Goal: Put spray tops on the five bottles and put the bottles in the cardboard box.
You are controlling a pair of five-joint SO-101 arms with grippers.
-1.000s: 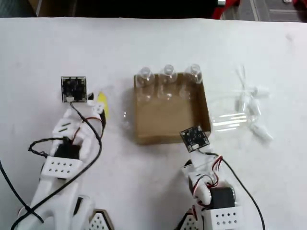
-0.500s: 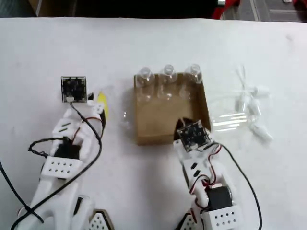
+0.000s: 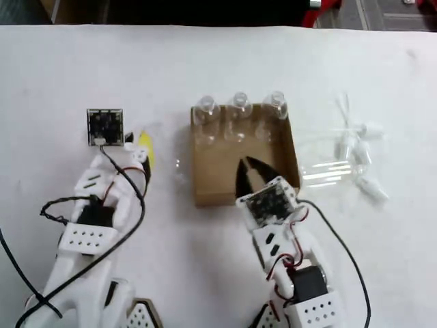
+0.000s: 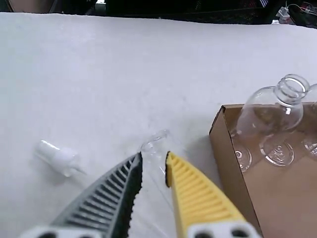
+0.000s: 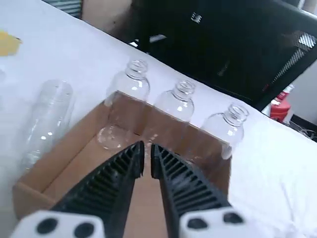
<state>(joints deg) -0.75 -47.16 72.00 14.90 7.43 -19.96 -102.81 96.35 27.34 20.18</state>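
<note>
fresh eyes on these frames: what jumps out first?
Three clear bottles with no tops on stand in a row along the far wall of the cardboard box. The right gripper hangs over the near half of the box, holding nothing. The white spray tops lie in a loose heap on the table to the right of the box.
</note>
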